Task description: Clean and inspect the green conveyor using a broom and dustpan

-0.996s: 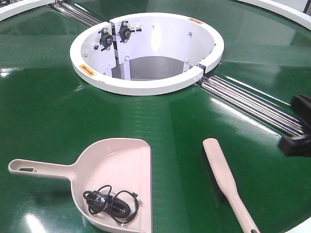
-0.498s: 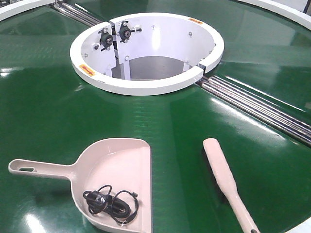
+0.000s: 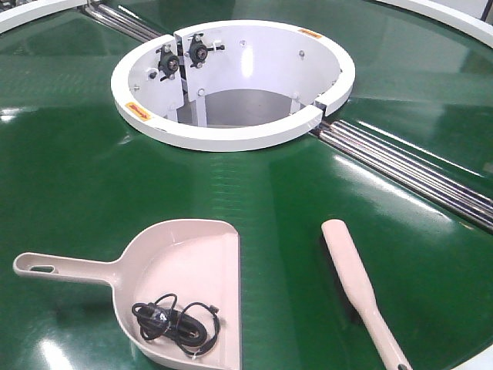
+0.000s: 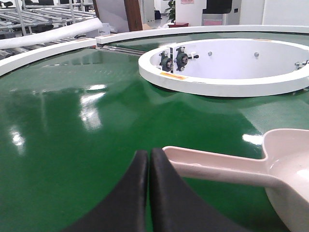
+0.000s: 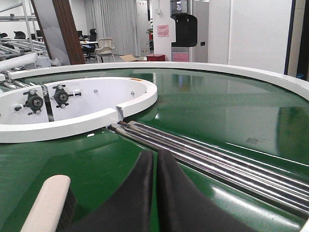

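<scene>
Two pale cleaning tools lie on the green conveyor [image 3: 100, 169]: a dustpan [image 3: 185, 285] with its handle pointing left and a coiled black cable [image 3: 176, 322] resting inside its tray, and, well apart to its right, a broom [image 3: 356, 284] lying flat with its bristles down. Nothing loose shows on the green belt around them, and the glossy surface carries only reflections. Neither arm appears in the front view. From the wrist views, the left gripper [image 4: 147, 155] sits with its black fingers pressed together and nothing between them, held well above the belt, short of the dustpan's handle; the right gripper [image 5: 155, 155] is likewise closed and empty, near the broom's end, facing the steel rollers [image 5: 203, 154] that cross the belt. Behind stands the white ring [image 3: 231, 77] around the conveyor's central opening. With the cable already in the pan and both tools lying free, the scene would suit a sweep completed and tools set down, or tools waiting to be taken up for a pass; the pictures do not settle which. Any lift of either tool would call for the fingers to part around a slim handle.
</scene>
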You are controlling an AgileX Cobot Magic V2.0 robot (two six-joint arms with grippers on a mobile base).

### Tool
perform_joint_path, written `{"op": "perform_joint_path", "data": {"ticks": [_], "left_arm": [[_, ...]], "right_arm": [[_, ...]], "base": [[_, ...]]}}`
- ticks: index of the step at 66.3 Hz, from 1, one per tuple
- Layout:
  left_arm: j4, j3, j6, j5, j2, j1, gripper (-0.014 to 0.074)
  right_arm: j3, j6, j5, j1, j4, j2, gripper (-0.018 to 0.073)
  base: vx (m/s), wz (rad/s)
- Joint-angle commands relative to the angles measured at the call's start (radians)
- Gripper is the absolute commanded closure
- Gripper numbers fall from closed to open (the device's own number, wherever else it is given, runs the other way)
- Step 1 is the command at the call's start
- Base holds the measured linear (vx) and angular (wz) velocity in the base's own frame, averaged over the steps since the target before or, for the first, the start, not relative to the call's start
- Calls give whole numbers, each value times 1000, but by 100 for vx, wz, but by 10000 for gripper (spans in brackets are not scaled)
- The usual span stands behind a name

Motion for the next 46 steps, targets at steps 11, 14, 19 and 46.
{"op": "perform_joint_path", "data": {"ticks": [11,14,19,46], "left_arm": [[-9,23,-8,-73,-12,1,619],[-9,23,-8,-73,-12,1,619],[-9,23,-8,-73,-12,1,619],[-9,23,-8,-73,-12,1,619]], "right_arm": [[12,-8,-83,-5,-10,-10,564],[12,-8,-83,-5,-10,-10,564],[12,-8,-83,-5,-10,-10,564],[12,-8,-83,-5,-10,-10,564]], "base": [[0,0],[0,0],[0,0],[0,0]]}}
